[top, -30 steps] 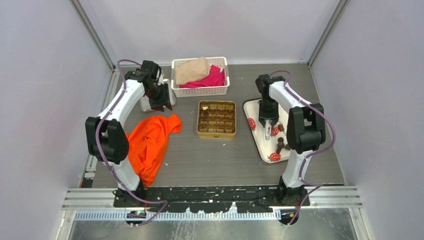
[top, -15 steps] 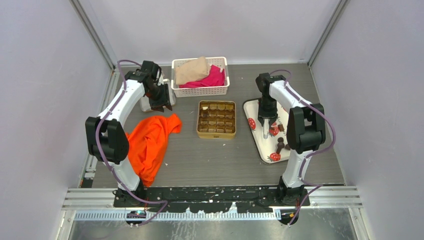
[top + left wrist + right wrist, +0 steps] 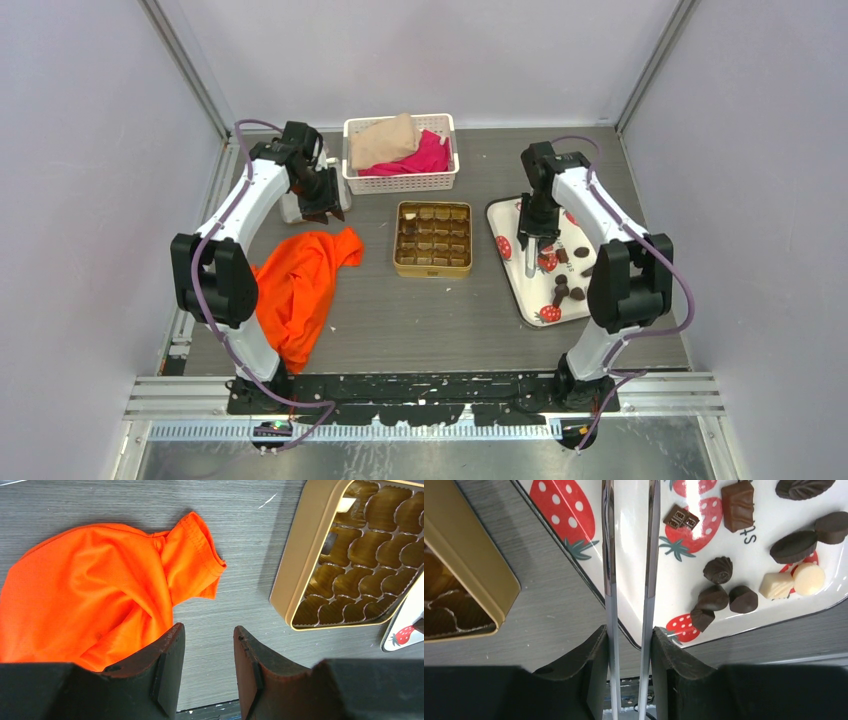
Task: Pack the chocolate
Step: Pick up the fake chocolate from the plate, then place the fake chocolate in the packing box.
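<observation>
At the bottom of the right wrist view, the right gripper (image 3: 629, 640) clamps the tweezers (image 3: 609, 555). Their prongs stand apart with nothing between them, and the tips are out of frame. The chocolate (image 3: 717, 570) lies centre right on the tray (image 3: 674, 595), off the prongs' line. Closing here likely pinches nothing or skids a piece. The left gripper (image 3: 205, 665) hangs open and empty.

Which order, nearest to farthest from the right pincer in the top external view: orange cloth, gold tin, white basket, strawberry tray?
From the right pincer, shut on tweezers:
1. strawberry tray: directly beneath it, on the right side.
2. gold tin: just to its left, at the table's centre.
3. white basket: farther left, towards the back.
4. orange cloth: on the far left side.
</observation>
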You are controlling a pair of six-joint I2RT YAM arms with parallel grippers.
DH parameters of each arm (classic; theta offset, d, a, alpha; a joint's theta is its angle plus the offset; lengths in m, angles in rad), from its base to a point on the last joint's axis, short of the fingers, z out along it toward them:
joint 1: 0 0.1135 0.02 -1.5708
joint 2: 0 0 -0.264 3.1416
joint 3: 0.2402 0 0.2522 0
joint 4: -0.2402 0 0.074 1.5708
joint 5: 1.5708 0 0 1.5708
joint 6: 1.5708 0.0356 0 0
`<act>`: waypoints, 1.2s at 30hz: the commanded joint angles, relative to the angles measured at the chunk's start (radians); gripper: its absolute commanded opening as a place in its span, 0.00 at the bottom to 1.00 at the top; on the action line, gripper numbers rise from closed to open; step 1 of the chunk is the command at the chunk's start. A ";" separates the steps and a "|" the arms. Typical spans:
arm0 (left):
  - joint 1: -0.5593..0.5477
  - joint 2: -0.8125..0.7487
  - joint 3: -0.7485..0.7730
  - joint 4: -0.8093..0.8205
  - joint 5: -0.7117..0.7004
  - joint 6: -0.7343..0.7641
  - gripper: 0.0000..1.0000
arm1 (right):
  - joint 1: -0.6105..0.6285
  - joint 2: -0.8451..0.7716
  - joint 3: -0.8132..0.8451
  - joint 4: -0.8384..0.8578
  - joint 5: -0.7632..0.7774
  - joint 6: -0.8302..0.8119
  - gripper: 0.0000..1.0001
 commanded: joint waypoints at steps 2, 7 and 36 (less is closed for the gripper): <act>0.005 -0.032 0.026 0.011 0.010 0.004 0.42 | 0.027 -0.124 -0.006 -0.048 -0.023 0.001 0.01; 0.005 -0.029 0.038 0.004 0.002 0.010 0.42 | 0.133 -0.186 0.010 -0.086 -0.013 0.016 0.01; 0.018 -0.047 0.009 0.009 0.005 0.025 0.42 | 0.704 0.053 0.194 0.008 -0.107 0.033 0.01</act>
